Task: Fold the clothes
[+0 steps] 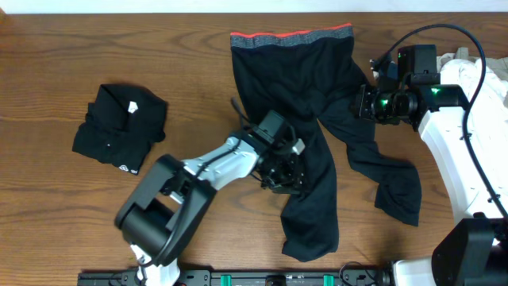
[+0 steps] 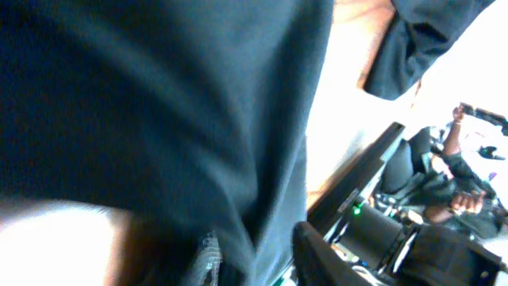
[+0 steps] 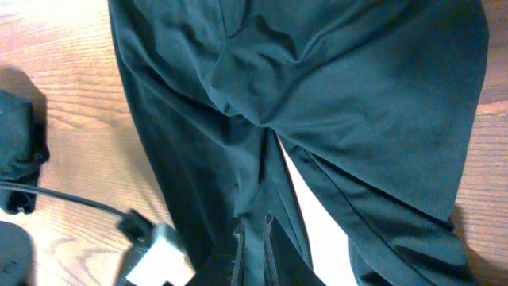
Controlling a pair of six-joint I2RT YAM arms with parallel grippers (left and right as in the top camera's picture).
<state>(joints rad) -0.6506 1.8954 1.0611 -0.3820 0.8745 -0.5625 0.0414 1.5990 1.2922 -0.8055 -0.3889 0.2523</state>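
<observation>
Overhead / trousers (image 1: 286, 87): I see them spread on the worktop (image 1: 182, 48), grey and red-orange waistband (image 1: 292, 36) at the far edge, both legs running toward the near edge. The leg on the right arm's side is bent and crumpled at its end.
Overhead / left claw (image 1: 282, 173): down on the other leg, about halfway along it.
Overhead / right claw (image 1: 363, 102): at the hip edge of the trousers on its own side, held above the cloth.
Overhead / folded black garment (image 1: 119, 127): lies well apart on the left arm's side, white tag up.
Left wrist / trousers (image 2: 143, 103): dark cloth fills most of the view, blurred and very close.
Left wrist / left claw (image 2: 258, 258): fingers (image 2: 208, 258) show at the bottom edge with cloth over them; I cannot tell whether it grips.
Right wrist / trousers (image 3: 357, 95): crotch and upper legs below me, creases running down to my fingers.
Right wrist / right claw (image 3: 252, 254): narrow, closed on nothing above the black cloth.
Right wrist / worktop (image 3: 55, 79): bare wood beside the cloth, with a black cable (image 3: 71, 202) across it.
</observation>
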